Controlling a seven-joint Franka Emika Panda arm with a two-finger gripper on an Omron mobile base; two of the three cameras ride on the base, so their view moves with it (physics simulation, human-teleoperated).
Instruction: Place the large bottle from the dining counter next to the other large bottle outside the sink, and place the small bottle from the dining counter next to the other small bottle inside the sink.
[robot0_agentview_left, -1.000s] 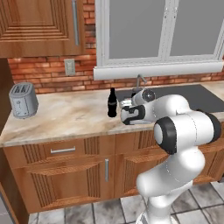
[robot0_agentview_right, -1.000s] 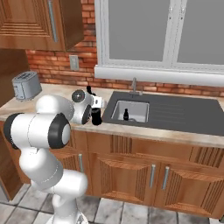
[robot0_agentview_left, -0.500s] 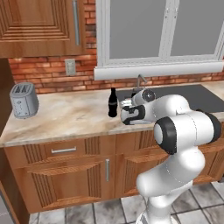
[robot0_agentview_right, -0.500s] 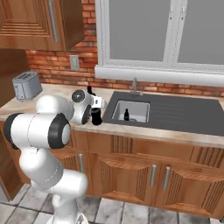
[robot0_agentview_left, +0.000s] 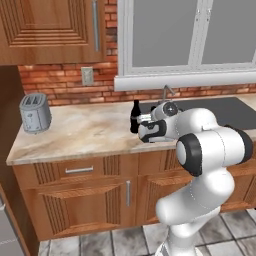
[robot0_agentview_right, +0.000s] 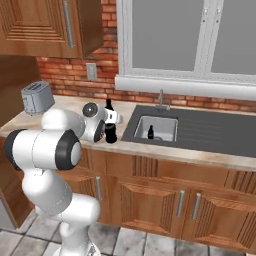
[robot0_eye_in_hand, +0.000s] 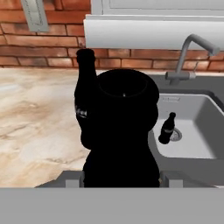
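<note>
Large bottle (robot0_eye_in_hand: 120, 131) sits between claw (robot0_eye_in_hand: 121, 177) tips; grip seems closed.

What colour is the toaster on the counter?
Silver-grey toaster; clearest in the left base view.

Two large black bottles: one (robot0_eye_in_hand: 120, 131) close up in the hand view, the other (robot0_eye_in_hand: 84, 94) upright just behind it. One small bottle (robot0_eye_in_hand: 166, 128) in the sink basin (robot0_eye_in_hand: 197, 118). One tap (robot0_eye_in_hand: 186, 54). One toaster (robot0_agentview_left: 35, 113) on the surface (robot0_agentview_left: 85, 132). One wall outlet (robot0_agentview_left: 87, 75). One window (robot0_agentview_right: 195, 35).
</note>
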